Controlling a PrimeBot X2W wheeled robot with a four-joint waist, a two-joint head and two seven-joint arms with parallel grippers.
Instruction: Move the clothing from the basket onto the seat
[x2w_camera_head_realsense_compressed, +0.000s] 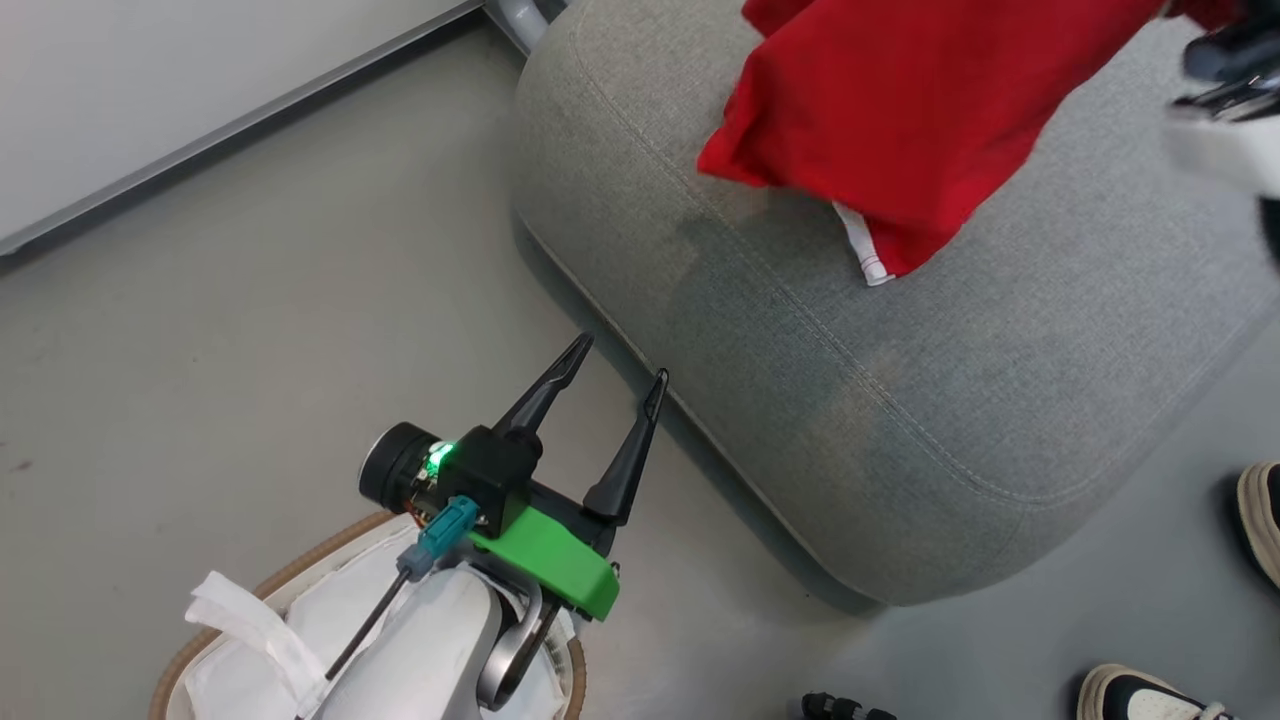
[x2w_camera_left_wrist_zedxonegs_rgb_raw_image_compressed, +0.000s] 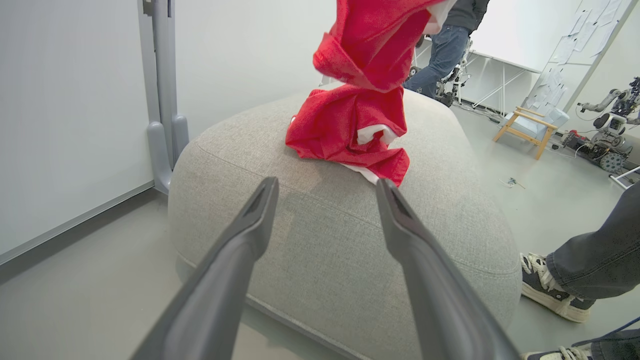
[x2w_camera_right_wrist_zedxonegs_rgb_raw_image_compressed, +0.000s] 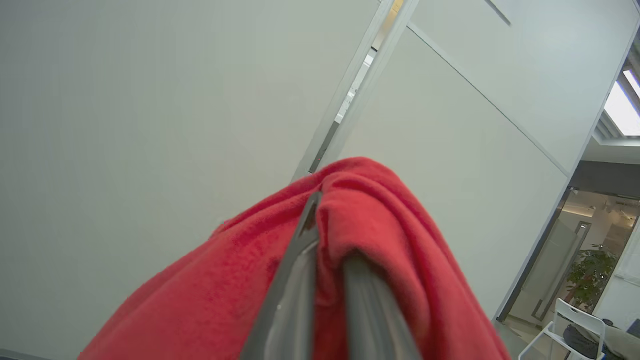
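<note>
The red clothing (x2w_camera_head_realsense_compressed: 900, 110) hangs over the grey seat (x2w_camera_head_realsense_compressed: 900, 400), its lower folds and a white-trimmed corner resting on the cushion top. My right gripper (x2w_camera_right_wrist_zedxonegs_rgb_raw_image_compressed: 327, 235) is shut on the clothing (x2w_camera_right_wrist_zedxonegs_rgb_raw_image_compressed: 380, 225), which drapes over the right finger; its blurred body (x2w_camera_head_realsense_compressed: 1225, 70) shows at the head view's top right. Above the basket (x2w_camera_head_realsense_compressed: 270, 590) with its white liner, my left gripper (x2w_camera_head_realsense_compressed: 618, 362) stands open and holds nothing, fingers pointing toward the seat's near edge. In the left wrist view the clothing (x2w_camera_left_wrist_zedxonegs_rgb_raw_image_compressed: 350, 125) is bunched on the seat (x2w_camera_left_wrist_zedxonegs_rgb_raw_image_compressed: 325, 240) beyond my open fingers (x2w_camera_left_wrist_zedxonegs_rgb_raw_image_compressed: 255, 210).
A person's shoes (x2w_camera_head_realsense_compressed: 1262, 520) and trouser leg (x2w_camera_left_wrist_zedxonegs_rgb_raw_image_compressed: 595, 255) are at the seat's right side, with another shoe (x2w_camera_head_realsense_compressed: 1140, 695) near the bottom. A white wall with a grey post (x2w_camera_left_wrist_zedxonegs_rgb_raw_image_compressed: 162, 90) stands left of the seat. Another person, a wooden chair (x2w_camera_left_wrist_zedxonegs_rgb_raw_image_compressed: 530, 127) and a robot stand further back.
</note>
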